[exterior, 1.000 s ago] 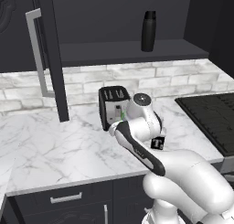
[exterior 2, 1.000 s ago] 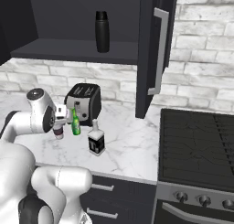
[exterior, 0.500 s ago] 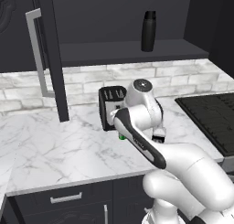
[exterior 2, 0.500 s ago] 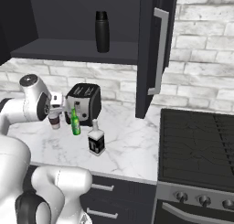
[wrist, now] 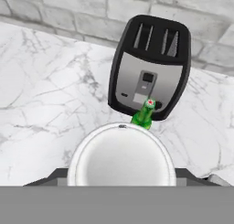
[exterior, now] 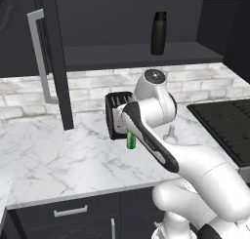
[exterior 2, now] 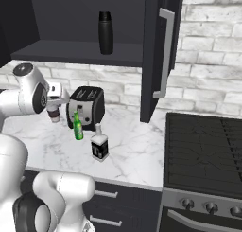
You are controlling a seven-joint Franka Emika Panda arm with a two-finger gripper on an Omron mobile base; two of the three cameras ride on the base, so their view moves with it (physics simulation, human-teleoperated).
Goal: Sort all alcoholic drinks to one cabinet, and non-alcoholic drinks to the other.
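Observation:
My gripper point(exterior 2: 53, 108) is shut on the white coffee cup point(exterior 2: 53, 114) and holds it just above the marble counter, left of the toaster. In the hand view the cup's white lid point(wrist: 121, 157) sits between my fingers, with the green beer bottle point(wrist: 144, 113) just beyond it. That bottle point(exterior 2: 77, 127) stands upright in front of the toaster, partly hidden by my arm in the left base view point(exterior: 131, 140). The squat pale bottle point(exterior 2: 99, 146) with the black label stands nearer the counter's front. The black flask point(exterior 2: 105, 32) stands on the open cabinet's shelf point(exterior 2: 71, 52).
A black-and-silver toaster point(exterior 2: 86, 107) stands against the brick wall. An open cabinet door point(exterior 2: 156, 51) with a silver bar handle hangs over the counter to the right, and another door point(exterior: 53, 57) to the left. The stove point(exterior 2: 208, 150) lies at the far right.
My gripper has risen with the coffee cup, lifting it off the counter beside the toaster. The bottles and the flask have stayed put.

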